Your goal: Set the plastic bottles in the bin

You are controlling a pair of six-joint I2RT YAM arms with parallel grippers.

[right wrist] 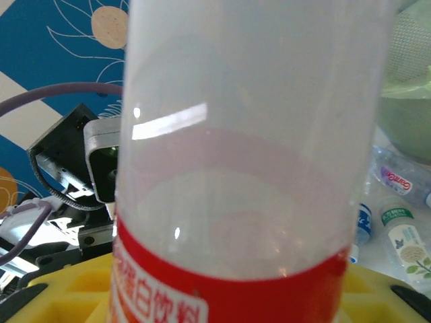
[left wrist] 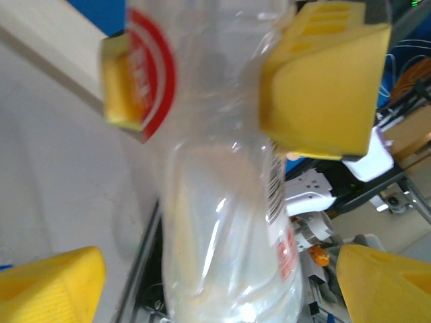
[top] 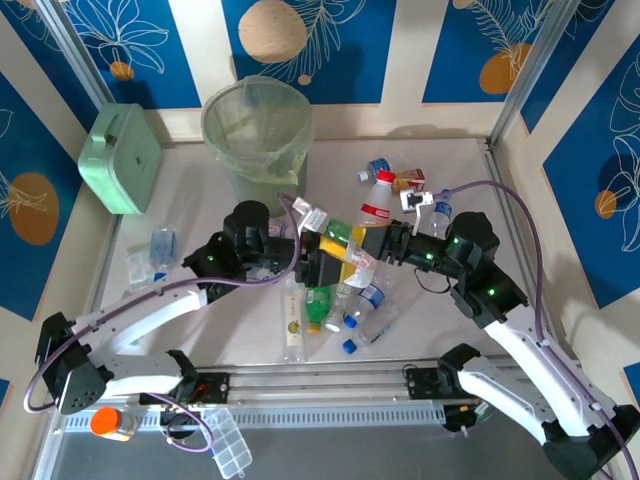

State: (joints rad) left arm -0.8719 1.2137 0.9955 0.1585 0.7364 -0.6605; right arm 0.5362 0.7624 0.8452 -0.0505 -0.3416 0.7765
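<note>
A: State of the right tool [left wrist: 219,84]?
B: Clenched on a clear, red-labelled bottle [right wrist: 249,168], gripping it by the sides.
A: Left tool [left wrist: 219,286]?
B: Released. Its fingers [left wrist: 54,286] stand wide apart, one on either side of the same bottle, not touching it.
A: Bottle location?
B: Mid-worktop [top: 230,320], between the two tools, above a cluster of loose bottles [top: 345,310]. It is near and right of the bin [top: 250,175], outside it.
A: Bin?
B: Upright, far centre-left.
</note>
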